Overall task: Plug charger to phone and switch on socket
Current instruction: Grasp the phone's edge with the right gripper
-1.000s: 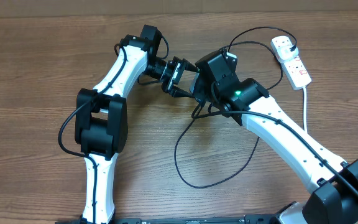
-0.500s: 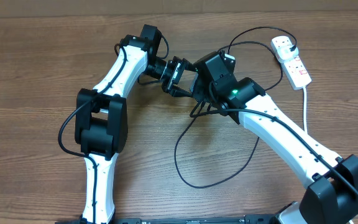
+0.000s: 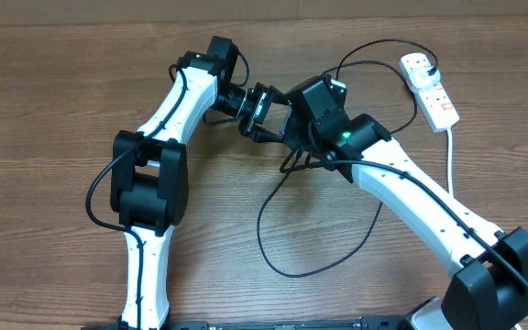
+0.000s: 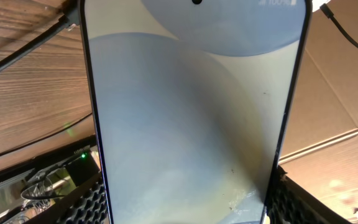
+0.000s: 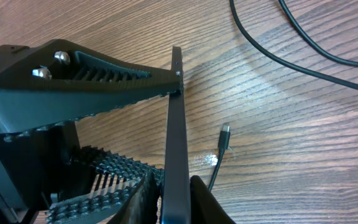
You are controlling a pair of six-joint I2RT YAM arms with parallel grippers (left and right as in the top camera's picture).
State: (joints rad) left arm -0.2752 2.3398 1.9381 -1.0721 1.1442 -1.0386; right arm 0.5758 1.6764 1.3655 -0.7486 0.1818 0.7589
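Wood-grain table [image 3: 53,82], seen from above and from both wrists. Left gripper [image 3: 271,115] was clamped across the width of the phone [image 4: 191,124], its ribbed pads [image 4: 82,202] set against the two long edges; the lit screen filled the left wrist view. Right gripper [image 5: 176,202] met the phone edge-on. Its fingers [image 5: 211,200] stood close on either side of the thin edge, but whether they pinched it could not be told. Just beside the phone, the charger's connector tip [image 5: 224,133] lay loose on the wood, touching neither gripper. Its black cable [image 3: 260,229] looped toward the near side of the table and ran out to the socket [image 3: 429,84] at the far right. The socket's white cord [image 3: 451,165] trailed down the table's right side.
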